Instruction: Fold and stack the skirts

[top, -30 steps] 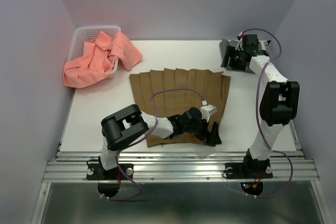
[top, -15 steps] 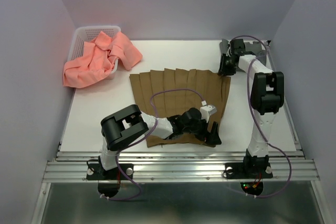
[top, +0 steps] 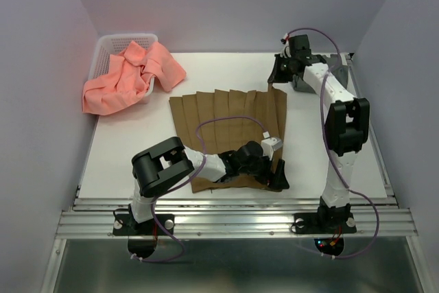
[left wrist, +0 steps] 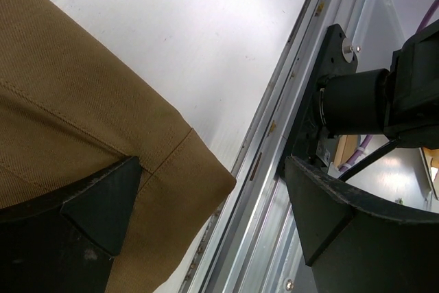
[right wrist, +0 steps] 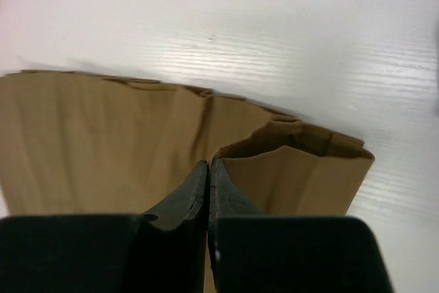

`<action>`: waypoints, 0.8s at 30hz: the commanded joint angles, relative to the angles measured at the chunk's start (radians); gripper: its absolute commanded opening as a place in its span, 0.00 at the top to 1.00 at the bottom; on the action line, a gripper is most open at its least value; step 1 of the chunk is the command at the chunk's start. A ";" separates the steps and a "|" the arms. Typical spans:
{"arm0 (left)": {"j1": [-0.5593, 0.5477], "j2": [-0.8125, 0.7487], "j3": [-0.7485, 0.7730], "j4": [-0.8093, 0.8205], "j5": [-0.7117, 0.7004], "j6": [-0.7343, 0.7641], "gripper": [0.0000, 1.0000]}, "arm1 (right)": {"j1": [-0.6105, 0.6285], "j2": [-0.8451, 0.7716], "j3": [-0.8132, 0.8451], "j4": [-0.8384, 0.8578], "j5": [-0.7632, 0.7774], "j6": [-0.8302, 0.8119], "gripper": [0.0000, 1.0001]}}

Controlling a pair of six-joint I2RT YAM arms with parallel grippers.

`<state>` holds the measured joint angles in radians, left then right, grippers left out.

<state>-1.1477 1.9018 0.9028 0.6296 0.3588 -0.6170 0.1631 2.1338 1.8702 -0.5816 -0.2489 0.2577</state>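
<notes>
We see a white desk (top: 123, 149) between lilac walls (top: 226, 5). Right jaws clench a far corner of the tan skirt (top: 219, 103); left jaws gape.

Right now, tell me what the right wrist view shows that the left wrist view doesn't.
Only the right wrist view: the right gripper, fingers shut, pinching a raised fold at the pleated edge of the tan-brown skirt. Only the left wrist view: the left gripper wide open, one finger over a flat corner of the cloth, the other out by the metal rail, with the right arm's base beyond. Both: the same skirt lying on the white table.
</notes>
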 commanded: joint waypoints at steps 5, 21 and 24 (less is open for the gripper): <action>-0.021 0.034 -0.064 -0.171 0.026 -0.018 0.01 | -0.016 -0.163 0.029 0.046 0.065 0.051 0.99; -0.024 0.069 -0.038 -0.172 0.049 -0.030 0.01 | -0.214 -0.098 -0.092 -0.030 0.290 0.018 0.98; -0.024 0.072 -0.033 -0.171 0.054 -0.032 0.01 | -0.235 -0.061 -0.091 -0.011 0.257 -0.017 0.98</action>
<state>-1.1477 1.9079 0.8993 0.6456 0.3599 -0.6292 -0.0463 2.0369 1.7718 -0.6754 -0.0319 0.2855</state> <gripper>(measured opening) 0.985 0.030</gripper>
